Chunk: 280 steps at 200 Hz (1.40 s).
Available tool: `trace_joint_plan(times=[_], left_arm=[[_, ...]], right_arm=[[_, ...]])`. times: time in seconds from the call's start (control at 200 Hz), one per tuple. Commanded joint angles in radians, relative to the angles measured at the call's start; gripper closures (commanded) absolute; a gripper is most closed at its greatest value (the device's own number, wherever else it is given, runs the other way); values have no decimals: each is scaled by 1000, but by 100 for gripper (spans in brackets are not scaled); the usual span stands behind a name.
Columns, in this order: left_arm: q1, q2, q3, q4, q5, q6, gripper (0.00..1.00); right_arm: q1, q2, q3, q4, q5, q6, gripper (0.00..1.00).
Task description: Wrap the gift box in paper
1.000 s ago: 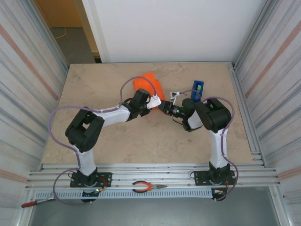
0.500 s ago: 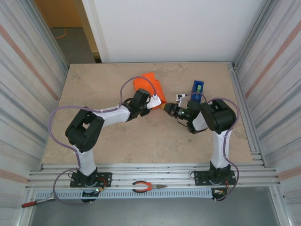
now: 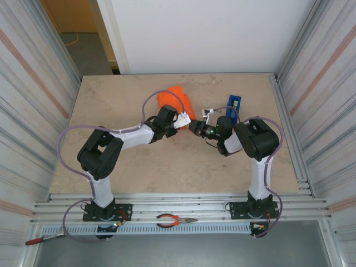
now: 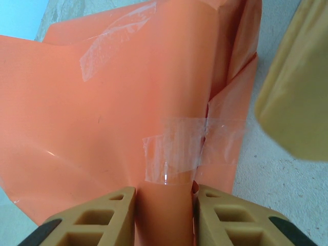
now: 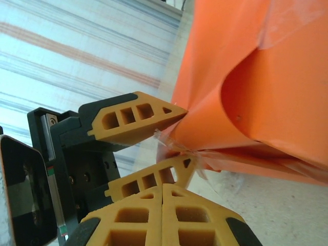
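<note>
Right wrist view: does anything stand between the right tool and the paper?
Yes, partly. The left tool, clamped on a fold of the paper, sits directly ahead of the shut right tool. Further right, nothing visible separates it from the paper.

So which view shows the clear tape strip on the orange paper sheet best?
Left wrist: the clear tape strip lies across a seam in the thin orange paper sheet, close and sharp. Right wrist catches tape edges; from the top it is too small to tell.
</note>
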<state>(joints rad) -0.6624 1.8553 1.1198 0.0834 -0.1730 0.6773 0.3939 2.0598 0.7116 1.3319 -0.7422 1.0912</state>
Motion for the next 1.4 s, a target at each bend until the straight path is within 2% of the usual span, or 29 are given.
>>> trace_joint_plan(times=[0.0,0.952,1.398], left_arm=[[11,32,-18,-106,6,-22,69],[10,35,-16,-108,4,-19,69],[10,35,-15,-109,1,-20,69]], right_arm=[[13,-2,29,-18,-19,-17,100],[4,117,132,-51,-15,-17,100],[-20,56,32,-46,-41,-33,100]])
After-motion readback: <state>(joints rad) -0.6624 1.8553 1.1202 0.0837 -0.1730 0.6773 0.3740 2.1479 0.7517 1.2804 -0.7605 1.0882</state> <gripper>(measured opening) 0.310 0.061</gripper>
